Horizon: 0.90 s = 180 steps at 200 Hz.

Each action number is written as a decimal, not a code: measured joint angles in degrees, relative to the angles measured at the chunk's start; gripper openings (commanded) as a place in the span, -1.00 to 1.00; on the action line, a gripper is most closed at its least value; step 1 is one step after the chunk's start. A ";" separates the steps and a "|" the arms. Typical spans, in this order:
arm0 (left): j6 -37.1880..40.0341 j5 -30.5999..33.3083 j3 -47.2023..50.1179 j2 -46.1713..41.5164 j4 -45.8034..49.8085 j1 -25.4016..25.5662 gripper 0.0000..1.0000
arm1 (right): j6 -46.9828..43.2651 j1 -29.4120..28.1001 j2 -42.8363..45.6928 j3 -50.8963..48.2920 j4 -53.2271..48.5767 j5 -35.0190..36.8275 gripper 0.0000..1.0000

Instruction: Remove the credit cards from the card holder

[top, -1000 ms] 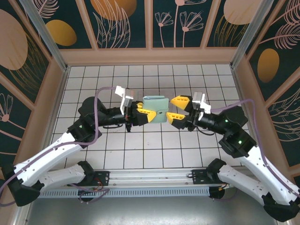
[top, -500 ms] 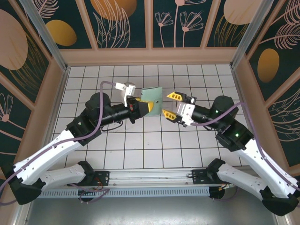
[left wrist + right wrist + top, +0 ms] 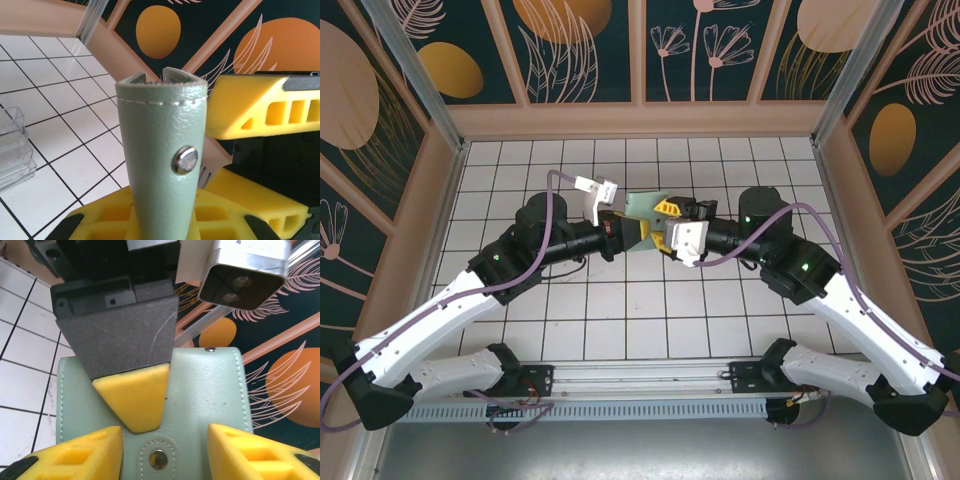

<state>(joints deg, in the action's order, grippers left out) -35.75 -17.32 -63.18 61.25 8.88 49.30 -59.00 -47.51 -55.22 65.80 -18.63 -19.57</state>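
The card holder (image 3: 642,206), a pale grey-green folded wallet, hangs above the tiled floor with my left gripper (image 3: 638,230) shut on its lower part. The left wrist view has the card holder (image 3: 162,150) edge-on, rising from between the yellow fingers (image 3: 100,222). My right gripper (image 3: 668,224) is open against the card holder's face. In the right wrist view its fingertips (image 3: 85,452) stand on either side of the snap tab (image 3: 158,459), pinching nothing. A left finger (image 3: 135,400) presses the card holder (image 3: 210,390) from the far side of the tab. The credit cards are hidden inside.
A clear plastic tray (image 3: 12,145) stands on the white tiled floor (image 3: 620,310) to the left in the left wrist view. Wooden-framed patterned walls (image 3: 640,60) close in the floor on three sides.
The left gripper has lowered and turned the card holder. The right gripper has swung left up to the card holder's face, and its jaws have narrowed a little.
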 measured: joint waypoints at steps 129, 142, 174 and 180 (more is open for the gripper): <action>0.04 0.02 -0.07 0.20 0.83 -0.24 -1.00 | -2.27 -2.23 -1.97 1.46 -3.45 5.73 -0.34; 0.07 0.02 -0.07 0.22 0.83 -0.28 -1.00 | -2.29 -2.34 -1.97 1.46 -3.43 6.19 -0.39; 0.07 -0.13 -0.07 0.33 0.83 -0.35 -1.00 | -2.56 -2.45 -1.97 1.46 -3.21 6.91 -0.51; 0.07 -0.13 -0.07 0.33 0.83 -0.35 -1.00 | -2.62 -2.45 -1.97 1.46 -3.21 6.97 -0.53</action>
<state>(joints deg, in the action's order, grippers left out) -35.68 -17.45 -63.24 61.58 9.72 48.95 -61.63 -49.95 -57.19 67.26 -21.85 -12.60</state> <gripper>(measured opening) 0.153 0.252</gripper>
